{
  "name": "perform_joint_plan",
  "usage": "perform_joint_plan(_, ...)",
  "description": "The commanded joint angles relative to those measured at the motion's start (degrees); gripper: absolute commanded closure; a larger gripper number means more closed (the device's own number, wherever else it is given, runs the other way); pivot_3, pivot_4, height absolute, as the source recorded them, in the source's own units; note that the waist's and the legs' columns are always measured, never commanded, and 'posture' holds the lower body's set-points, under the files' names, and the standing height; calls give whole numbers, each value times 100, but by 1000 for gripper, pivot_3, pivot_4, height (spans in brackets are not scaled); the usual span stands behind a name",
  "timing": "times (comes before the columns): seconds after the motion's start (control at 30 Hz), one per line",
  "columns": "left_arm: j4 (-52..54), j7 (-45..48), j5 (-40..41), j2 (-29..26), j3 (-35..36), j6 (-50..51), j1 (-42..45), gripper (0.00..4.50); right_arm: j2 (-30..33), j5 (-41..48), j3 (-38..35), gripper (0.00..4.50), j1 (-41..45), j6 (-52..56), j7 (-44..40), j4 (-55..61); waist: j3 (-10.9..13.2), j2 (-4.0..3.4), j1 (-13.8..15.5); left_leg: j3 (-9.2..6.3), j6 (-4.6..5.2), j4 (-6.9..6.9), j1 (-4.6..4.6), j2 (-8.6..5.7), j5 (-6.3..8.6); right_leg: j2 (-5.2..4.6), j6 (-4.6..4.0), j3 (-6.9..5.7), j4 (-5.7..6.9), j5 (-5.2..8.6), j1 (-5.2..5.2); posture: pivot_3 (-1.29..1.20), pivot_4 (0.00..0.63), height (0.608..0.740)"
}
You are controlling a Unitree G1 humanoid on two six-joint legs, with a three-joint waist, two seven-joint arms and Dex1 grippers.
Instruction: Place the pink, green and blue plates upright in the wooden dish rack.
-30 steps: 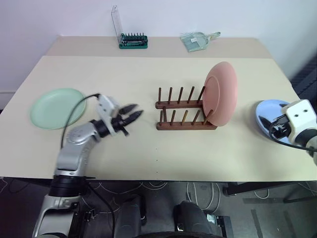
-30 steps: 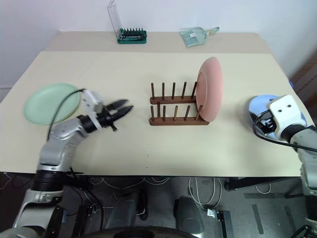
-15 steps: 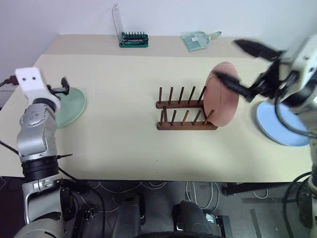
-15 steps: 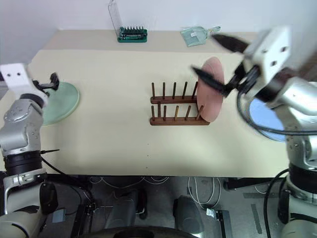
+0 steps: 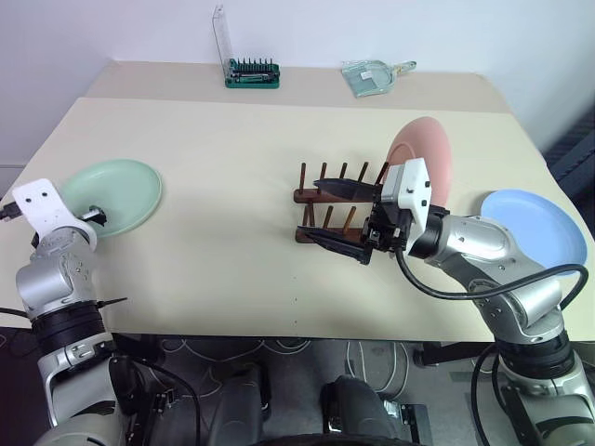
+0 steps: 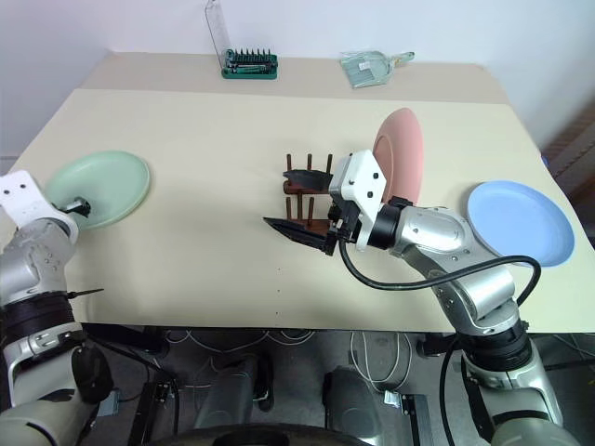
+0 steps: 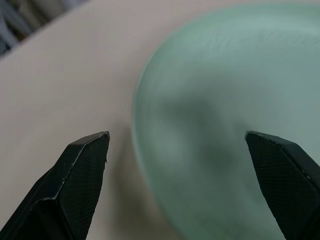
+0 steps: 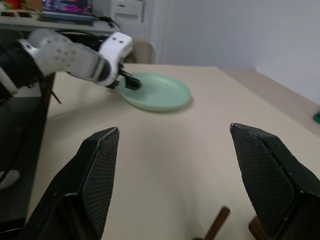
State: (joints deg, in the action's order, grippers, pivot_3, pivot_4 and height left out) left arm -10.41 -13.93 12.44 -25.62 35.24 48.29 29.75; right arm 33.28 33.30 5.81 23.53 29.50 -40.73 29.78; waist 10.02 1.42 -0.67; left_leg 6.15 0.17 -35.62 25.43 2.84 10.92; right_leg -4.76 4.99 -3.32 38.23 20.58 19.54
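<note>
My left gripper (image 7: pixel 175 165) hangs with its jaws spread wide and nothing between them. The green plate (image 5: pixel 116 193) lies flat on the table (image 5: pixel 223 186) just ahead of my left fingertips (image 7: pixel 82 165), its near rim reaching in between them.

My right gripper (image 5: pixel 337 218) is also wide apart and empty. It sits right over the wooden dish rack (image 5: pixel 346 216), one finger above the far row of pegs and the other out in front of the near rail; whether it touches the wood I cannot tell. The pink plate (image 5: pixel 423 163) stands upright at the rack's end just behind my right wrist. The blue plate (image 5: pixel 535 230) lies flat on the table, well off behind that arm.
</note>
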Motion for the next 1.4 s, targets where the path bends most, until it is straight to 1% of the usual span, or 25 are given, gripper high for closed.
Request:
perform_joint_plan(0.03,238,-224,143,74,271,222,202,33,-96,-87,-49,888,-26,-105,24,58,1,1,-1,0,-1,1,0,0,0,0,0,0,0,0,1,0,150,732)
perform_joint_plan(0.1,205,-323,241,185,391,385,275,33,-144,-123,-46,888,-45,-92,35,60,1,1,-1,0,-2,0,0,0,-1,0,0,0,1,0,1,0,150,732)
perform_joint_plan(0.2,233,-485,403,409,624,340,403,822,-207,-152,-52,888,-77,-70,59,46,1,2,1,0,-2,0,-1,0,-1,0,0,0,2,0,0,0,150,732)
perform_joint_plan(0.37,238,-626,450,536,653,301,524,3359,-257,-238,-61,888,-141,-92,60,3,1,2,-3,0,-3,0,-2,0,-1,1,0,0,2,0,0,0,150,732)
perform_joint_plan(0.4,250,-645,453,559,644,284,530,3765,-263,-249,-64,888,-147,-98,59,0,1,2,0,0,-3,0,-2,0,-1,1,0,0,3,0,0,0,150,732)
perform_joint_plan(0.43,272,-667,461,598,637,222,532,4296,-271,-260,-70,888,-147,-104,59,-8,1,2,0,0,-4,0,-2,-1,-1,1,0,0,3,0,0,0,150,732)
perform_joint_plan(0.47,288,-678,471,624,625,168,530,4450,-278,-276,-75,888,-146,-111,57,-17,0,2,1,0,-4,0,-2,-1,-1,1,0,0,2,0,0,0,150,732)
perform_joint_plan(0.57,409,-508,638,775,544,-98,587,4450,-259,-390,-83,888,-109,-163,45,-58,0,2,10,1,-4,0,-4,-3,-1,-1,0,0,1,0,-2,0,150,732)
perform_joint_plan(0.63,595,-103,988,935,496,-441,763,4450,-221,-559,-70,888,-27,-224,70,-99,0,3,29,0,-4,0,-3,-4,-1,-1,0,0,1,0,-2,0,150,732)
perform_joint_plan(0.7,903,364,1249,1020,287,-784,923,4450,-194,-788,-32,888,131,-278,128,-164,9,19,41,0,-5,-2,-1,-3,-2,-1,0,-2,2,0,-2,0,150,732)
perform_joint_plan(0.73,1078,631,1259,1000,40,-939,972,4450,-164,-952,18,888,234,-320,147,-200,12,24,27,0,-5,-4,0,-3,-2,0,0,-3,2,-1,-2,0,150,732)
perform_joint_plan(0.77,1298,912,1119,938,-387,-1149,1011,4450,-118,-1243,122,888,394,-408,198,-279,13,26,14,0,-5,-3,2,-3,-2,0,0,-3,1,-1,-1,0,150,732)
perform_joint_plan(0.83,1544,1242,889,870,-993,-1438,1070,4450,-63,-1742,298,888,647,-578,294,-456,13,26,4,2,-5,-2,5,-4,-2,1,0,-3,0,-1,3,0,150,732)
perform_joint_plan(0.93,1715,1352,881,984,-1336,-1688,1181,4450,-16,-2323,497,888,904,-938,352,-695,11,22,-6,6,-7,2,1,-4,-3,6,0,-3,-2,-1,3,0,150,732)
perform_joint_plan(1.0,1955,1511,868,1059,-1737,-1734,1281,4450,105,-3002,743,888,1173,-1394,426,-911,11,17,-31,13,-8,5,-5,-3,-4,6,0,3,-2,-1,3,0,150,732)
perform_joint_plan(1.03,2013,1575,833,1056,-1880,-1745,1303,4450,130,-3234,823,888,1262,-1548,447,-1001,12,18,-27,15,-9,5,-5,-2,-5,7,0,4,-1,-1,4,0,150,732)
perform_joint_plan(1.1,2218,1688,1008,1157,-2059,-1621,1376,4450,191,-3795,1002,888,1470,-1931,559,-1241,12,18,-20,15,-11,5,-3,0,-7,10,0,4,1,-1,7,0,150,732)
perform_joint_plan(1.27,2685,1836,1346,1290,-2289,-1309,1451,4450,80,-4621,1254,888,1784,-2516,741,-1720,13,19,-10,14,-11,3,-2,0,-8,9,0,4,-1,-1,6,0,150,732)
perform_joint_plan(1.4,2852,1798,1589,1325,-2230,-1076,1511,4450,-65,-4961,1346,888,1864,-2803,787,-1985,13,19,-11,14,-11,1,-2,0,-8,10,0,4,-1,-1,5,0,150,732)
